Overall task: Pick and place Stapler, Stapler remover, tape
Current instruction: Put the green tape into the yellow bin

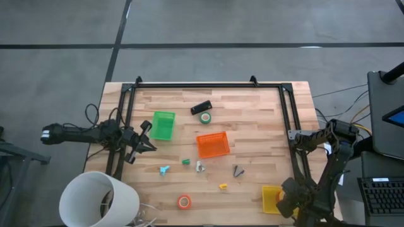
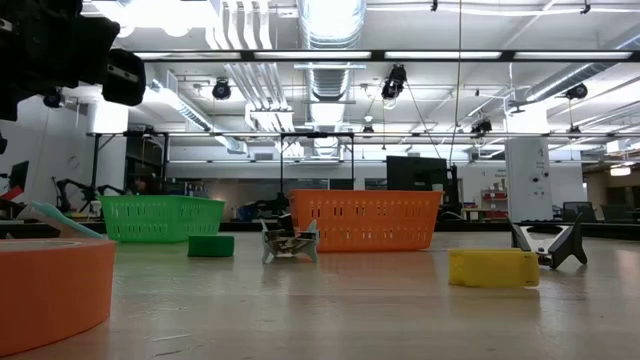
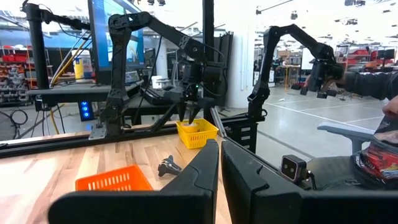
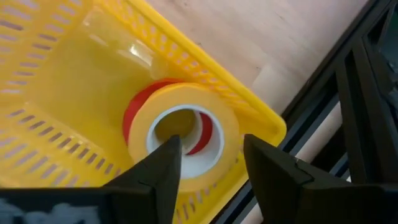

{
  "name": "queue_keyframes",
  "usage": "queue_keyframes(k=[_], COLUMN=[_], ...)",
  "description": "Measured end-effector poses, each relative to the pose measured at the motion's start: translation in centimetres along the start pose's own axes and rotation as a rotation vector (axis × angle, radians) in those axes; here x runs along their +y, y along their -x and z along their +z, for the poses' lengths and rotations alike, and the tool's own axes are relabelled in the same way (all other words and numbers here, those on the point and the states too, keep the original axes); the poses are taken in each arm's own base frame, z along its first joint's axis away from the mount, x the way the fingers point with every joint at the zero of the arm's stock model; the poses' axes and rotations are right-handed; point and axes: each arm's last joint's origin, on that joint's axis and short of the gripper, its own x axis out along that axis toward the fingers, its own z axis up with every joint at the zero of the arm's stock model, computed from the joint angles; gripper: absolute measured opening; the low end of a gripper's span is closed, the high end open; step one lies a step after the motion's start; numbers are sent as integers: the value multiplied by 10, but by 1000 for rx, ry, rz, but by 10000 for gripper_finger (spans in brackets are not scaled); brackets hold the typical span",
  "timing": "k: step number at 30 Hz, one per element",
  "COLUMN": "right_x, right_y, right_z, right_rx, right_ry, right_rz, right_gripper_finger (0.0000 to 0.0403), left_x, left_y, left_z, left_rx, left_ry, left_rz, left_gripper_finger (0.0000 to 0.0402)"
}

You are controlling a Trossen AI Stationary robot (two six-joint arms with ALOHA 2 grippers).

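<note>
We see a wood-plank table [image 1: 252,126] on grey floor. Three bins: green bin [image 1: 163,125] and orange bin [image 1: 213,144] mid-frame, yellow bin [image 1: 269,197] lower right holding yellow tape [image 4: 205,134] over red tape [image 4: 140,106]. Stapler [image 1: 201,107] beside green tape [image 1: 205,117], upper centre; orange tape [image 1: 184,202] at bottom. Right gripper [image 4: 208,165] open above yellow bin; left gripper [image 3: 220,180] closed, empty, left edge.

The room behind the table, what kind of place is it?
Probably a robotics lab or workshop. The low view shows bare ceiling ducts and strip lights; the left wrist view shows other robot arms on stands and a monitor beyond the wooden table.
</note>
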Motion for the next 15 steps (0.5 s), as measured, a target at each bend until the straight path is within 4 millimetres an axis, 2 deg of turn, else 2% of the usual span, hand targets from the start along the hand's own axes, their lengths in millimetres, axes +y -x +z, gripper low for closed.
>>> queue_keyframes(k=[5,15], right_x=[0,5], right_y=[10,22], right_z=[0,3], right_rx=[5,-7], right_ry=[-22,-32], right_rz=[5,26], right_gripper_finger=[184,166], left_x=[0,0], left_y=[0,0], left_z=[0,0], left_rx=[0,0], left_ry=[0,0], left_rz=[0,0], left_gripper_finger=[23,23])
